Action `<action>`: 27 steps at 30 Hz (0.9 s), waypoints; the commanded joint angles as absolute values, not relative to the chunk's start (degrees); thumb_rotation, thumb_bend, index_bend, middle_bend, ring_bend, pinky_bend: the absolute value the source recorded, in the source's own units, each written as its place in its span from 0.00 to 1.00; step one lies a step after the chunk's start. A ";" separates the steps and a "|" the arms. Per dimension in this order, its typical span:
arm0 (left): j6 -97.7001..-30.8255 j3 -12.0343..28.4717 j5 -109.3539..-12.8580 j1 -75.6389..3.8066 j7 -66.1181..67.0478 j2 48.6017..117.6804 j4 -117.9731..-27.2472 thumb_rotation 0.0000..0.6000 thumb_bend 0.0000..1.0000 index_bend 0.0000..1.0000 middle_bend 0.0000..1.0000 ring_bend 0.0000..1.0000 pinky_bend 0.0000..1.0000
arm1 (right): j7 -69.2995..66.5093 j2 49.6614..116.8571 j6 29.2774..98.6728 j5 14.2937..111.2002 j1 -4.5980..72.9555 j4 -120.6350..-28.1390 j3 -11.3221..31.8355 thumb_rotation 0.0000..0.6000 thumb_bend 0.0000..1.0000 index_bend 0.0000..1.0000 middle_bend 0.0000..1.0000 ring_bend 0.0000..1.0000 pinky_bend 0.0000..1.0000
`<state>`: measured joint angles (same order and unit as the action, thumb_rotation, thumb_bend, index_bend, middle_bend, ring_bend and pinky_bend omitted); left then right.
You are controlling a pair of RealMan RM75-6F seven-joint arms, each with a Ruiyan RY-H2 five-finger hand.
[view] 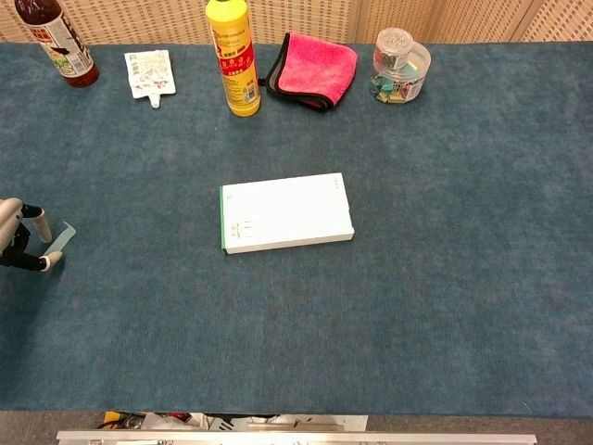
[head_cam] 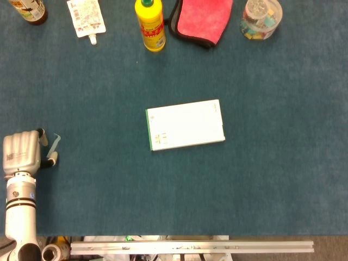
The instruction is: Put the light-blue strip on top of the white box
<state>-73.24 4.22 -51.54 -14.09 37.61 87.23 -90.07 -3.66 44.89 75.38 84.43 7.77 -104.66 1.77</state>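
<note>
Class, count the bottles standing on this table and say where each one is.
2: a yellow bottle at the far edge beside the pink cloth, and a dark bottle in the far left corner, partly cropped.

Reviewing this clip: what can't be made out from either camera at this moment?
- Left hand: cut off by the chest view's left edge; the head view shows only its back, so its hold on the light-blue strip is unclear.
- Right hand: in neither view.
- White box: print too small to read.
- Brown bottle: top cropped by both views' upper edge.
</note>
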 commanded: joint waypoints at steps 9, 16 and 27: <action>-73.27 4.51 -50.97 -14.31 36.47 87.60 -89.45 0.87 0.26 0.52 0.84 0.92 0.98 | -3.16 44.52 75.01 83.87 7.68 -105.30 1.65 1.00 0.26 0.47 0.62 0.58 0.72; -73.06 4.33 -50.96 -14.58 36.22 87.62 -89.73 0.83 0.26 0.52 0.84 0.92 0.98 | -3.07 44.38 75.02 83.61 7.58 -105.55 1.65 1.00 0.26 0.47 0.62 0.58 0.72; -73.07 4.15 -50.91 -15.15 36.59 88.03 -90.26 0.71 0.26 0.53 0.84 0.92 0.98 | -3.56 44.15 75.33 83.47 7.17 -105.29 1.55 1.00 0.26 0.47 0.62 0.58 0.72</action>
<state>-73.07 4.15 -50.91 -15.15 36.59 88.03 -90.26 -3.56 44.16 75.33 83.47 7.17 -105.30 1.55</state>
